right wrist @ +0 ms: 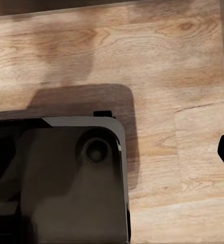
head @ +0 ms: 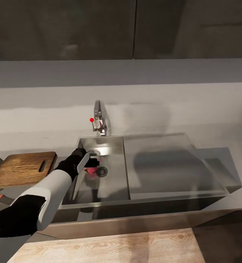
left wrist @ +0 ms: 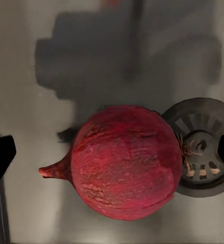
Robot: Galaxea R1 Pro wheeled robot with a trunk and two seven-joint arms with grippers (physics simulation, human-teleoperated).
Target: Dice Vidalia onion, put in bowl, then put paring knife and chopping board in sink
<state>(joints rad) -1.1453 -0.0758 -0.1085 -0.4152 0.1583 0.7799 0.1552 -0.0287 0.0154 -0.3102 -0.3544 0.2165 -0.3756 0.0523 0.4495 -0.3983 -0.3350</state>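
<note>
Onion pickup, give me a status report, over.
Left gripper down in the sink, fingers open either side of the Vidalia onion, not yet closed. Onion lies by the drain. Right gripper state unclear. Nothing blocking the grasp.

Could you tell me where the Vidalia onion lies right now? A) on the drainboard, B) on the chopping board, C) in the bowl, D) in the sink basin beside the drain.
D: the Vidalia onion rests on the sink floor next to the round drain, with the open left gripper straddling it.

No readable text, perhaps too blurred
</note>
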